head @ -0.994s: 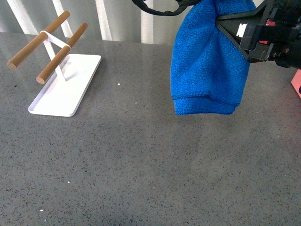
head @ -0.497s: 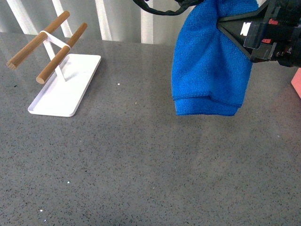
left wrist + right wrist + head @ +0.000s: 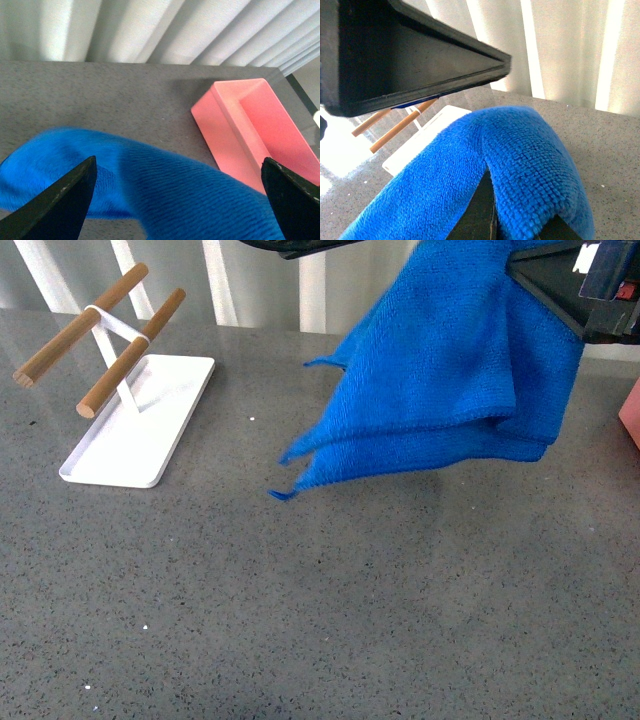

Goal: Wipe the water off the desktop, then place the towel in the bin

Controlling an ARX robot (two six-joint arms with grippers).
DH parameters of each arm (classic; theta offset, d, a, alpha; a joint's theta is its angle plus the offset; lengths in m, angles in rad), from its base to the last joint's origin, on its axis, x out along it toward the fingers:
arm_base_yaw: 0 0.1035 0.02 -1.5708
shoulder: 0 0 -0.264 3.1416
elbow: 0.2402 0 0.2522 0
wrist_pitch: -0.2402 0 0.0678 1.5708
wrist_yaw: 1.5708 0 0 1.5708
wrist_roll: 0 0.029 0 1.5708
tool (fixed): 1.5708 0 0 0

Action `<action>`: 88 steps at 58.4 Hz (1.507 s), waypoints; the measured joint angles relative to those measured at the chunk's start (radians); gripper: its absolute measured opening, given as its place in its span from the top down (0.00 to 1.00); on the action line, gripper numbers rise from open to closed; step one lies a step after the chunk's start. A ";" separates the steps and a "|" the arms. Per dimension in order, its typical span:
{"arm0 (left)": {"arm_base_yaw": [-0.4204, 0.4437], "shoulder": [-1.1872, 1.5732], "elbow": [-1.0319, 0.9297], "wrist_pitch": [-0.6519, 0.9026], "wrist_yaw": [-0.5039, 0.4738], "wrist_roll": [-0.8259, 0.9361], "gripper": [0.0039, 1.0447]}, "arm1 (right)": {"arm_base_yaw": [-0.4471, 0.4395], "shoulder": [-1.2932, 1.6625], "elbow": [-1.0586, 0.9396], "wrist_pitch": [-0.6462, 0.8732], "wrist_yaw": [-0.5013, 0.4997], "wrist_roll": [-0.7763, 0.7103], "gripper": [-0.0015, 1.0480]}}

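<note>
The bright blue towel [image 3: 450,370] hangs in the air over the back right of the speckled dark-grey desktop [image 3: 300,620]. Its loose corners flare out to the left. My right gripper [image 3: 530,270], at the top right of the front view, is shut on the towel's upper part. In the right wrist view the towel [image 3: 520,165] is bunched over both shut fingers of that gripper [image 3: 497,120]. My left gripper [image 3: 180,200] is open, with the towel [image 3: 165,190] lying blurred below its spread fingers. The pink bin [image 3: 255,130] stands on the desktop beyond it. I can make out no water.
A white tray [image 3: 140,440] carrying a rack of two wooden rods [image 3: 130,340] stands at the back left. An edge of the pink bin [image 3: 631,410] shows at the far right. Pale curtains hang behind the desktop's back edge.
The right gripper has moved up and to the right with the towel. The towel has swung, and its lower layers now fan out to the left instead of hanging straight.
</note>
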State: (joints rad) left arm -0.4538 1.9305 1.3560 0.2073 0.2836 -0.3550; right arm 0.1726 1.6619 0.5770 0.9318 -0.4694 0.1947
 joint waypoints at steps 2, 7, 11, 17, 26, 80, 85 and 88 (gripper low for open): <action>0.019 0.001 0.000 -0.006 -0.008 0.017 0.07 | -0.004 -0.002 0.000 -0.002 0.000 0.000 0.97; 0.062 0.002 -0.015 -0.014 -0.021 0.060 0.06 | -0.013 -0.008 0.000 -0.005 -0.004 0.000 0.97; 0.104 0.001 -0.041 -0.014 -0.019 0.101 0.06 | -0.023 -0.015 0.000 -0.008 -0.005 0.000 0.97; 0.194 -0.030 -0.140 -0.003 -0.004 0.166 0.06 | -0.045 -0.030 0.000 -0.018 -0.005 0.000 0.97; 0.320 -0.244 -0.407 0.043 0.089 0.264 0.06 | -0.072 -0.045 0.003 -0.048 -0.005 -0.003 0.97; 0.560 -1.044 -1.231 0.549 -0.181 0.348 0.97 | -0.111 -0.047 0.019 -0.097 -0.014 -0.028 0.97; 0.528 -1.115 -1.263 0.504 -0.216 0.348 0.97 | -0.113 -0.047 0.019 -0.101 -0.013 -0.034 0.97; 0.480 -1.162 -1.279 0.474 -0.278 0.348 0.97 | -0.113 -0.047 0.019 -0.102 -0.012 -0.034 0.97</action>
State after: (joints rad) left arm 0.0261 0.7689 0.0769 0.6815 0.0055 -0.0071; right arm 0.0597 1.6154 0.5957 0.8295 -0.4816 0.1604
